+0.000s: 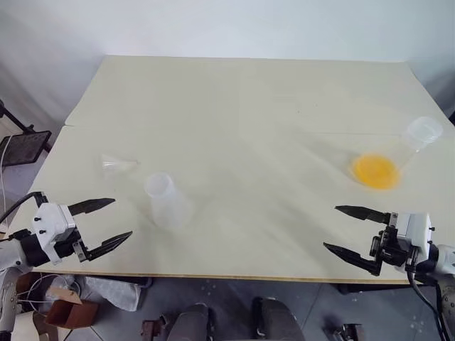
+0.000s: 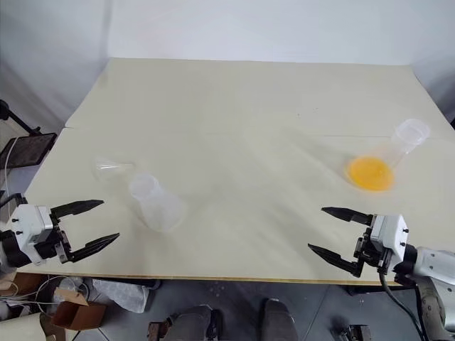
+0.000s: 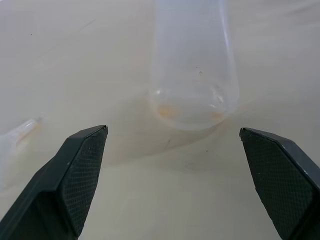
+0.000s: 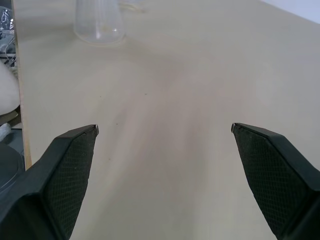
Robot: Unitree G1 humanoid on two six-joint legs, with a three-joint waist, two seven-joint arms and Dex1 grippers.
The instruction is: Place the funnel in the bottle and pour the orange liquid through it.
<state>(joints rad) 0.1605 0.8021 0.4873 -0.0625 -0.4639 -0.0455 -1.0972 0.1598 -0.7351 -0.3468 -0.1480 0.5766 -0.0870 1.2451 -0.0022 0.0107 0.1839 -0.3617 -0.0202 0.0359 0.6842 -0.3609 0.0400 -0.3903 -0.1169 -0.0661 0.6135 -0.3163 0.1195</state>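
Apparently nothing is done yet: the funnel (image 1: 117, 165) lies on its side on the table (image 1: 242, 106) at left, just beside the upright bottle (image 1: 165, 199). The orange liquid (image 1: 375, 170) sits in a flask (image 1: 398, 153) at right. Left claw (image 1: 102, 225) and right claw (image 1: 353, 234) both gape empty.

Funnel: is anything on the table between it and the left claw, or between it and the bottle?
Nothing visible. The funnel lies on its side on bare table, with open tabletop between it and the open left claw. The bottle stands upright beside it, apart, nothing between them.
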